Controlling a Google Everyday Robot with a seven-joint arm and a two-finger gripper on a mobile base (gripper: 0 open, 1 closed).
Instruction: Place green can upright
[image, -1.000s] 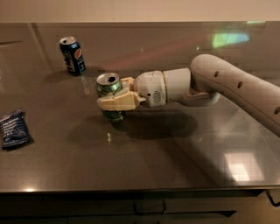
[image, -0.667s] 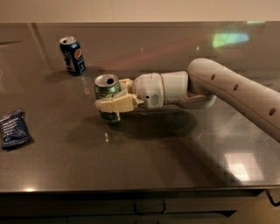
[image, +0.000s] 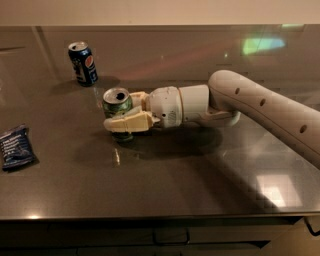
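Note:
The green can stands upright on the dark table, left of centre, its silver top with the opening facing up. My gripper reaches in from the right and is open around the can, one cream finger across its front and the other behind it. The can's base seems to rest on the table. The lower part of the can is hidden by the front finger.
A dark blue Pepsi can stands upright at the back left. A dark blue snack packet lies near the left edge. My white arm spans the right half of the table. The front edge runs along the bottom.
The gripper with the can has shifted slightly left and down toward the table. The Pepsi can and packet have not moved.

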